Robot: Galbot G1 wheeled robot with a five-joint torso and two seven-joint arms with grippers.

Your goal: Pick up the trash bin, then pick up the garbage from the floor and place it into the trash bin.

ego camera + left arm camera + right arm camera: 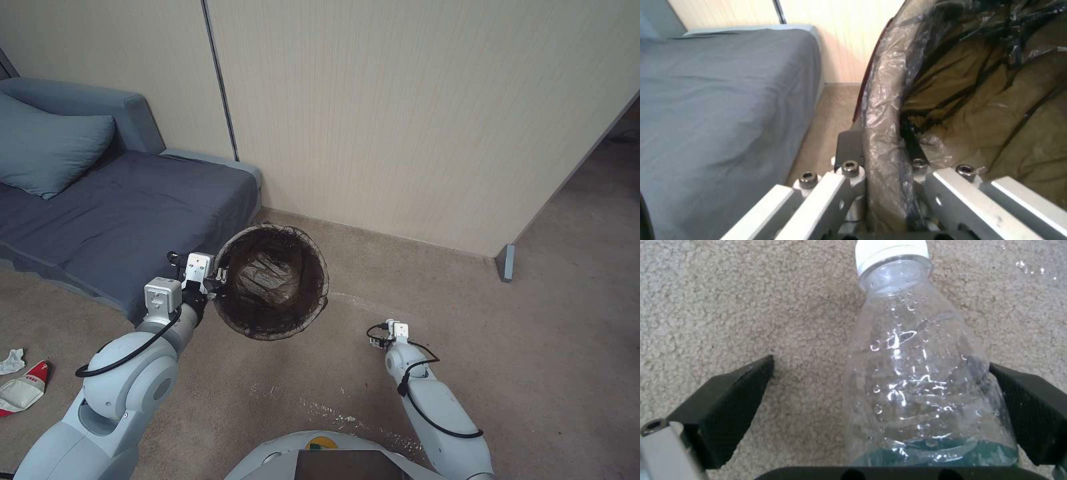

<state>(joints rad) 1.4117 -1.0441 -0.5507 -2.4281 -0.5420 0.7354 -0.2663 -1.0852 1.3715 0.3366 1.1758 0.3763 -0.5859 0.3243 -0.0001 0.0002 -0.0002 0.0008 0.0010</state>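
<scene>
The trash bin (324, 280), lined with a dark bag, hangs tilted above the carpet with its mouth facing me. My left gripper (217, 277) is shut on its rim (882, 100), one finger outside and one inside the liner. My right gripper (381, 339) is down at the floor. In the right wrist view it (880, 366) stands open around a clear plastic bottle (916, 373) with a white cap, lying on the carpet. The bottle rests against one black finger (1031, 413) and is apart from the other. A crushed red-and-white cup (23, 390) and a white tissue (12, 360) lie at the far left.
A grey sofa bed (133, 213) with a cushion (47, 147) stands at the left beside the bin. A beige panel wall (400, 133) runs behind, ending at a corner (505, 261) on the right. White crumbs (333, 413) dot the carpet near my base.
</scene>
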